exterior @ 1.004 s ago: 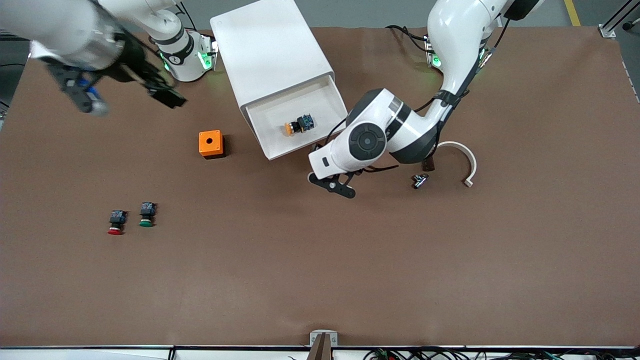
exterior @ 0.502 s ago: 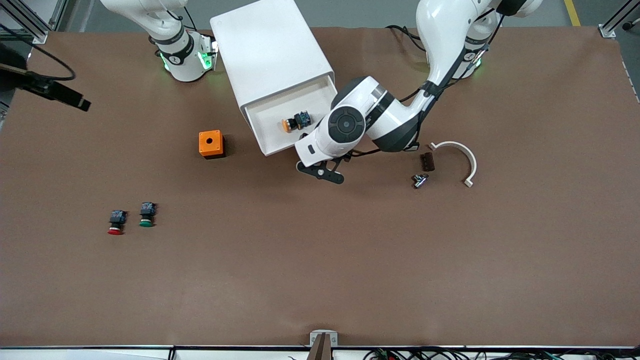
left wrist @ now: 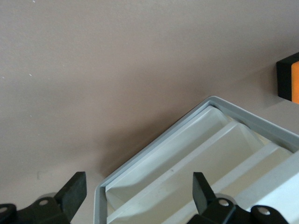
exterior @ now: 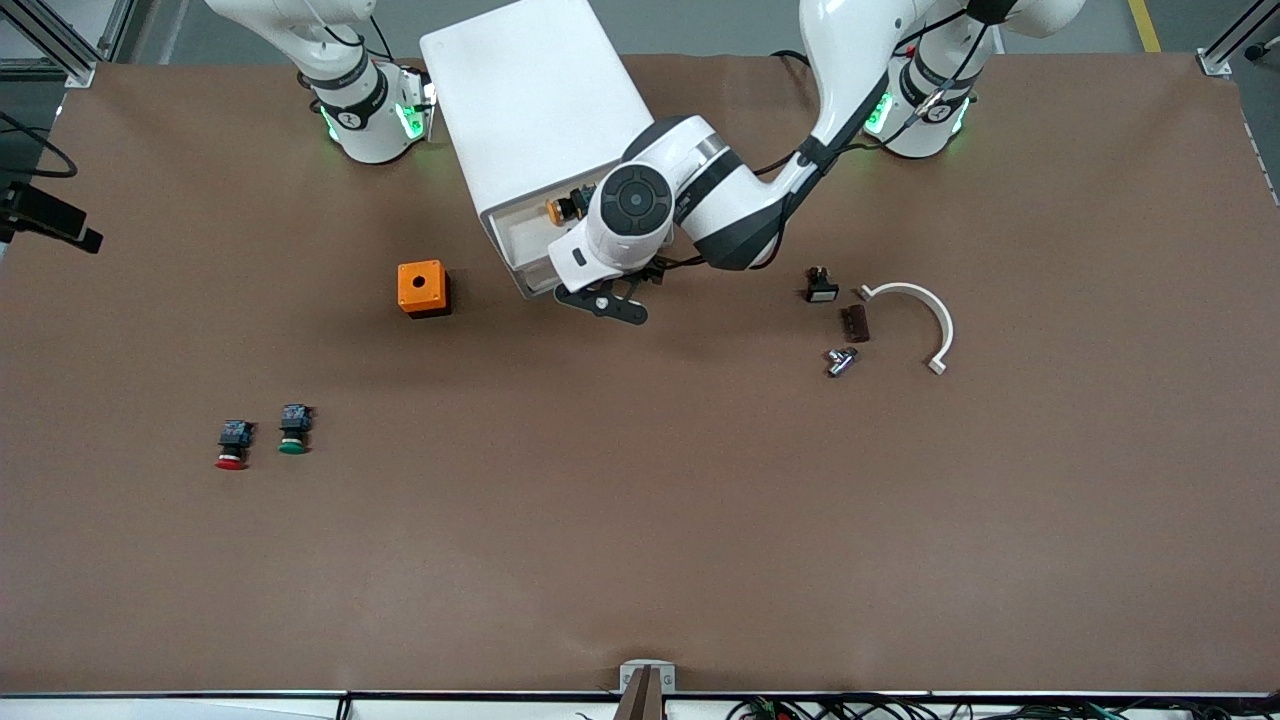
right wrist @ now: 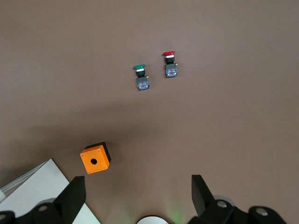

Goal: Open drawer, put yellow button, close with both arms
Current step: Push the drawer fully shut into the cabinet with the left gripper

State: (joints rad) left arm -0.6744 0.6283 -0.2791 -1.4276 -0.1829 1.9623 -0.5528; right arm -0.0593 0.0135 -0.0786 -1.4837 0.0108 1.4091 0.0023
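Brown tabletop, and the left gripper (exterior: 600,297), fingers spread and empty, sits at the drawer (exterior: 520,250) front: push square, evenly. Yellow button (exterior: 560,208), orange-yellow cap on dark body, lies inside the partly open drawer. Right gripper (right wrist: 135,198) hangs high, fingers apart, waiting.

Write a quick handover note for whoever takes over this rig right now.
Left hand: open, empty, at the front of the drawer.
Right hand: open, empty, raised above the table at the right arm's end, waiting.
Yellow button: lying in the drawer, partly hidden by the left arm.
Done: drawer opened, button placed inside.
Left: the drawer is only partly out of the cabinet; finish closing it with the left arm.
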